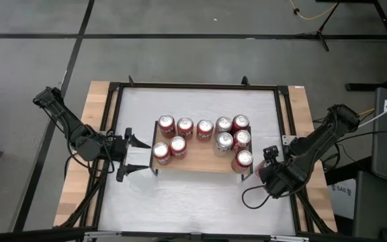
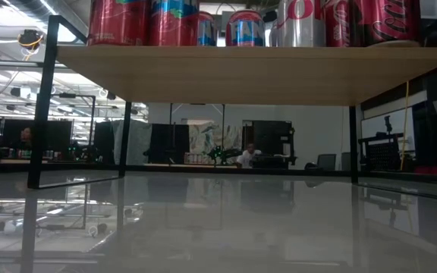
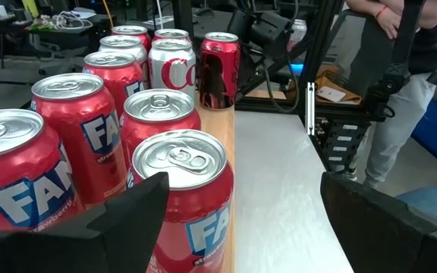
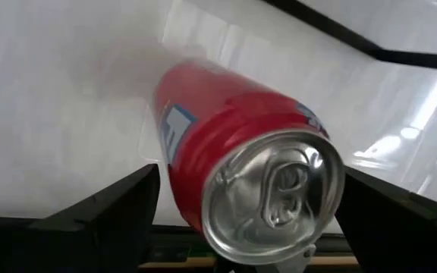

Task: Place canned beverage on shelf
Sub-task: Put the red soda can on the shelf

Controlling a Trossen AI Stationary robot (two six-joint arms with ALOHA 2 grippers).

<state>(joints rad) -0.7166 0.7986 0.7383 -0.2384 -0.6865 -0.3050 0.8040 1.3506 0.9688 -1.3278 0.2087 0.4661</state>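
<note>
While ten cans (image 1: 178,145) crowd the shelf (image 1: 197,161), my right gripper (image 4: 241,220) clasps another can (image 4: 237,159); my left gripper (image 1: 127,156) gapes empty beside it.

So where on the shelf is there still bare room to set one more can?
The shelf has bare wood along its front edge, between the left pair of cans and the right cluster. The back row and the right end are crowded.

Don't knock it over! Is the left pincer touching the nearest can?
Cannot tell. Left wrist view: one finger of the left pincer overlaps the nearest can.
</note>
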